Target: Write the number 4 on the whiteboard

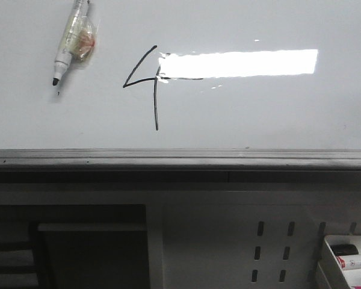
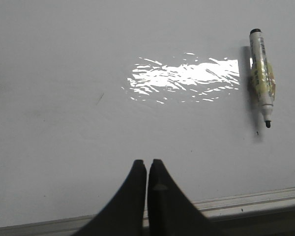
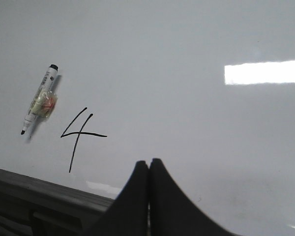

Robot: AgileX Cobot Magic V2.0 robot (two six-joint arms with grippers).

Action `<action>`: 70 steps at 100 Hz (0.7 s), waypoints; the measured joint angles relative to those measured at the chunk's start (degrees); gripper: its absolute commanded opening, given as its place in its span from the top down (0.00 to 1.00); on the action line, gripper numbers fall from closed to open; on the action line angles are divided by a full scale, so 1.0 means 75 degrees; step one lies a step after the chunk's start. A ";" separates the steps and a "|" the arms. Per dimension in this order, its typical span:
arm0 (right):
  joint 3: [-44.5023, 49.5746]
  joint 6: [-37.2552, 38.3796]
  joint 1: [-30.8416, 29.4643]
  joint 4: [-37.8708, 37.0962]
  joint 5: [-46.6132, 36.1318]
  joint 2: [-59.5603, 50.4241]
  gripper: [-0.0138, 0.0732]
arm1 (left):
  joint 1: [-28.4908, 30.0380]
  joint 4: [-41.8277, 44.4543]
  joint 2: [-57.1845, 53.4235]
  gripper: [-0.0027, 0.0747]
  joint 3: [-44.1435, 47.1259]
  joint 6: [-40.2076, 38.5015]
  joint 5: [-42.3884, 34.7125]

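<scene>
From the front, the large glossy white whiteboard point(image 1: 277, 114) fills the upper half of the scene, its grey metal tray edge point(image 1: 180, 158) running along the foot. The thin black hand-drawn number 4 point(image 1: 149, 81) stands near the board's middle, its crossbar running off toward 3 o'clock into a bright rectangular light reflection point(image 1: 240, 63). At about 10 o'clock from the figure sits an uncapped white marker with a yellowish tape wad round its barrel point(image 1: 69, 42), tip pointing toward 6 o'clock, seemingly stuck to the board, though how it is held there I can't quite tell. No arm shows in this view.

From the left wrist, the left tool point(image 2: 147, 162) has its black fingers pressed together, gripping nothing, well apart from the marker point(image 2: 262, 78).

From the right wrist, the right tool point(image 3: 148, 162) is likewise closed and empty, with the 4 point(image 3: 80, 135) near it and the marker point(image 3: 39, 98) just beyond at 10 o'clock from the figure.

To my eye the writing is done: the digit reads whole and the pen is out of hand. What remains is probably only for both arms to draw clear without brushing the wet ink.
</scene>
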 measured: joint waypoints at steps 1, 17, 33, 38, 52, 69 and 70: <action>0.0000 0.0000 0.0000 0.0000 0.0000 0.0000 0.92 | 0.0000 0.0000 0.0000 0.99 0.0000 0.0000 0.0000; 0.0000 0.0000 0.0000 0.0000 0.0000 0.0000 0.92 | 0.0000 0.0000 0.0000 0.99 0.0000 0.0000 0.0000; 0.0000 0.0000 0.0000 0.0000 -0.0142 0.0000 0.92 | 0.0000 0.0000 0.0000 0.99 0.0000 0.0000 0.0012; 0.0000 0.0000 0.0000 0.0000 -0.0357 0.0000 0.92 | 0.0000 0.0000 0.0000 0.99 0.0000 0.0000 0.0012; 0.0090 0.0370 0.0000 -0.0912 -0.0943 0.0000 0.92 | 0.0000 0.0000 0.0000 0.99 0.0000 0.0000 0.0012; 0.0419 0.4008 -0.0071 -0.5288 -0.1447 0.0000 0.92 | 0.0000 0.0000 0.0000 0.99 0.0000 0.0000 0.0012; 0.0438 0.4153 -0.0076 -0.5631 -0.1447 0.0000 0.92 | 0.0000 0.0000 0.0000 0.99 0.0000 0.0000 0.0012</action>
